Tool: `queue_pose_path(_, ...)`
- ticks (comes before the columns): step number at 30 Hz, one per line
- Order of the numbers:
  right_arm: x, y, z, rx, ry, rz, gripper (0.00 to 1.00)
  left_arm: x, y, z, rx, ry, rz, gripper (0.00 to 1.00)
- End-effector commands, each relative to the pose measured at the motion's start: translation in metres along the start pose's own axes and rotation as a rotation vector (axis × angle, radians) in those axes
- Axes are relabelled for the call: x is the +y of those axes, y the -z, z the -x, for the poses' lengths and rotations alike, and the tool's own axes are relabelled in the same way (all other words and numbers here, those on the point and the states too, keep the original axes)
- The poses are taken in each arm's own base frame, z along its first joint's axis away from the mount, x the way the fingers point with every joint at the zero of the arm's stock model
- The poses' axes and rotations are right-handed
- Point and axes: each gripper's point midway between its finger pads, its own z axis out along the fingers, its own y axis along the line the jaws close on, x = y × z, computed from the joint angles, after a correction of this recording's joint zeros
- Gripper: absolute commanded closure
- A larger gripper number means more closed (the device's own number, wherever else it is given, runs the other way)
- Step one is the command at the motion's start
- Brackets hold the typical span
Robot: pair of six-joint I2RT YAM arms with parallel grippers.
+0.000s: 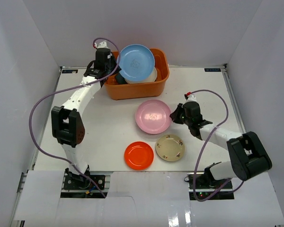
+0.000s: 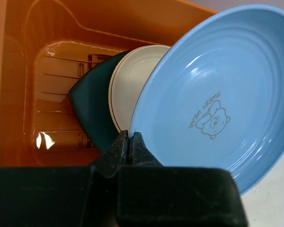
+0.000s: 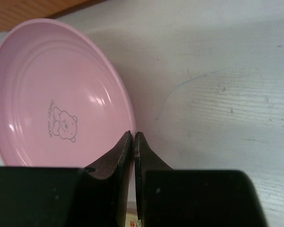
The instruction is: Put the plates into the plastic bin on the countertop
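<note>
Blue plate [image 2: 217,109] hangs tilted over the orange bin [image 2: 9,94], its lower rim pinched in the left end effector [image 2: 130,142], whose jaws are closed tight on it. A bear drawing is printed in its well with "SWEET" above it. The second word looks like "BEAR" but is less sure. Behind it, leaning inside the bin, stand a cream plate [image 2: 128,90] and a dark teal plate [image 2: 92,104], both partly covered, so their full shapes cannot be made out.

Above the white desk [image 1: 109,127], in front of the bin, hangs the pink plate [image 3: 57,94] with the same bear print, its lettering too small to read. The right end effector [image 3: 134,142] is closed narrow on its right rim. Nearer the arm bases sit a red plate [image 1: 139,155] and, just beside it, a tan plate [image 1: 170,147] whose pattern is too fine to tell. The black end effector bodies block the bottom of both wrist views.
</note>
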Motion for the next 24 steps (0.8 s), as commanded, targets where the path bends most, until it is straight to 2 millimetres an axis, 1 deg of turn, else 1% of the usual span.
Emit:
queue_pose_path(1,0.026,0.022,0.035,-0.129,0.016,0.108,0.92,-0.017,-0.008,0.031,-0.081,-0.013,-0.031,1.0)
queue_pose_path(2,0.033,0.031,0.045,-0.162,0.023,0.13,0.92,-0.011,-0.025,0.019,-0.054,-0.02,-0.017,1.0)
queue_pose_path(3,0.037,0.035,0.05,-0.175,0.031,0.142,0.92,-0.011,-0.033,0.016,-0.045,-0.022,-0.017,1.0)
queue_pose_path(4,0.039,0.039,0.053,-0.18,0.039,0.146,0.92,-0.015,-0.037,0.022,-0.05,-0.021,-0.023,1.0)
queue_pose_path(5,0.045,0.048,0.063,-0.21,0.047,0.162,0.92,-0.015,-0.044,0.019,-0.041,-0.022,-0.02,1.0)
queue_pose_path(6,0.047,0.053,0.068,-0.223,0.064,0.167,0.92,-0.01,-0.058,0.006,-0.014,-0.025,-0.01,1.0)
queue_pose_path(7,0.051,0.059,0.076,-0.238,0.07,0.172,0.92,-0.012,-0.061,0.007,-0.011,-0.024,-0.015,1.0)
queue_pose_path(8,0.058,0.07,0.087,-0.277,0.077,0.19,0.92,-0.011,-0.065,0.006,-0.008,-0.025,-0.012,1.0)
queue_pose_path(9,0.061,0.076,0.094,-0.301,0.085,0.196,0.92,-0.007,-0.073,-0.002,0.008,-0.03,-0.003,1.0)
queue_pose_path(10,0.069,0.084,0.108,-0.337,0.088,0.213,0.92,-0.007,-0.074,-0.001,0.004,-0.031,0.002,1.0)
queue_pose_path(11,0.075,0.091,0.118,-0.364,0.092,0.227,0.92,-0.006,-0.075,-0.003,0.006,-0.032,0.007,0.98)
queue_pose_path(12,0.078,0.095,0.127,-0.385,0.097,0.227,0.92,-0.005,-0.077,-0.005,0.01,-0.034,0.009,0.91)
queue_pose_path(13,0.081,0.097,0.134,-0.4,0.098,0.226,0.92,-0.005,-0.078,-0.005,0.01,-0.037,0.007,0.76)
queue_pose_path(14,0.087,0.1,0.149,-0.428,0.099,0.228,0.92,-0.006,-0.078,-0.004,0.01,-0.041,0.002,0.69)
queue_pose_path(16,0.09,0.099,0.163,-0.457,0.097,0.211,0.92,-0.007,-0.078,-0.004,0.013,-0.047,-0.005,0.54)
queue_pose_path(17,0.095,0.097,0.175,-0.473,0.098,0.21,0.92,-0.008,-0.077,-0.003,0.01,-0.05,-0.009,0.42)
queue_pose_path(19,0.098,0.095,0.191,-0.507,0.104,0.192,0.92,-0.009,-0.073,0.003,0.005,-0.042,-0.019,0.31)
queue_pose_path(20,0.104,0.091,0.207,-0.526,0.11,0.186,0.92,-0.017,-0.064,0.014,-0.011,-0.036,-0.046,0.22)
queue_pose_path(21,0.104,0.089,0.216,-0.544,0.111,0.162,0.92,-0.021,-0.058,0.023,-0.026,-0.034,-0.056,0.19)
queue_pose_path(22,0.106,0.087,0.225,-0.559,0.125,0.152,0.92,-0.024,-0.05,0.032,-0.046,-0.04,-0.065,0.18)
queue_pose_path(23,0.104,0.07,0.226,-0.537,0.135,0.131,0.92,-0.033,-0.03,0.054,-0.091,-0.042,-0.084,0.17)
queue_pose_path(24,0.115,0.072,0.246,-0.568,0.14,0.139,0.92,-0.031,-0.02,0.061,-0.111,-0.044,-0.073,0.17)
